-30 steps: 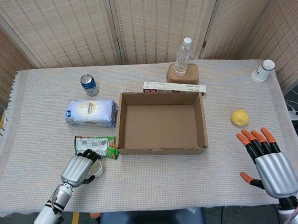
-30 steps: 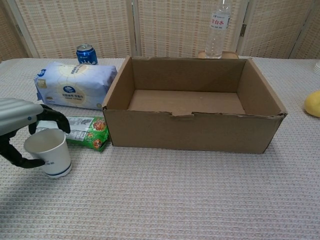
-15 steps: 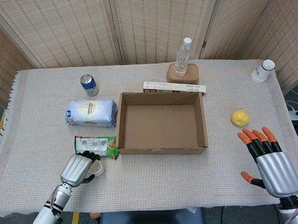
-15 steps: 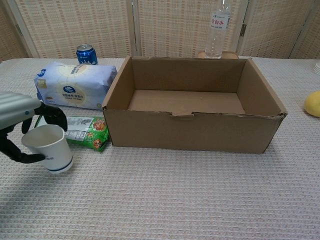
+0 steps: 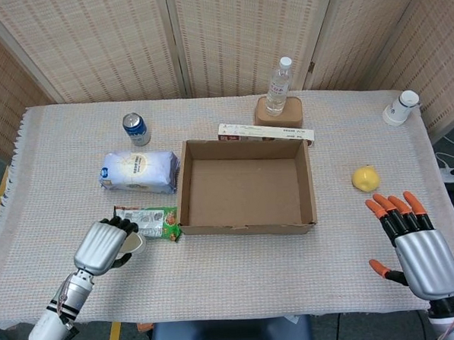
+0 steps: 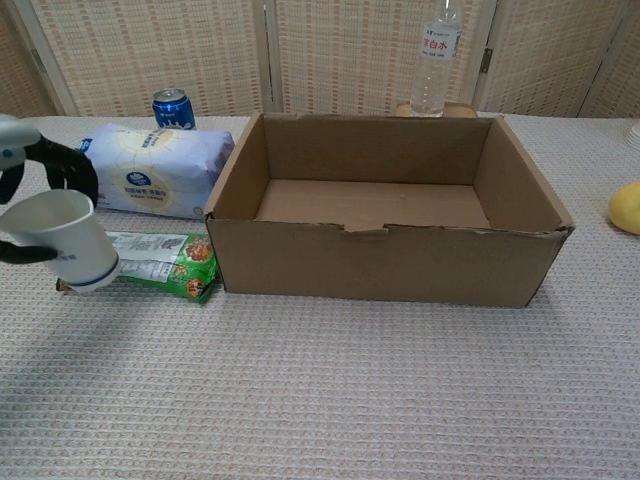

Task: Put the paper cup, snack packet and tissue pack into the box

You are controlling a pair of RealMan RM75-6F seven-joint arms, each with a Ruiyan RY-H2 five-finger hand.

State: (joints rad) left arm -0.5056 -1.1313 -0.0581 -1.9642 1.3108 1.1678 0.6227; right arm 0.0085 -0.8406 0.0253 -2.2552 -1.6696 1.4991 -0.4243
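White paper cup [image 6: 62,241] tilted, lifted; green snack packet [image 6: 160,262], tissue pack [image 6: 152,172] left of open box [image 6: 385,255].

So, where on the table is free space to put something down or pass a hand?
The box is empty inside. Bare cloth runs along the near edge, from the left hand holding the paper cup to the open right hand. Left of the box is crowded: tissue pack, snack packet, can.

A table [image 5: 240,268] covered by a woven cloth is seen; on it are set a cardboard box [image 5: 245,187], tissue pack [image 5: 138,171], snack packet [image 5: 149,220], soda can [image 5: 136,129] and lemon [image 5: 365,179].
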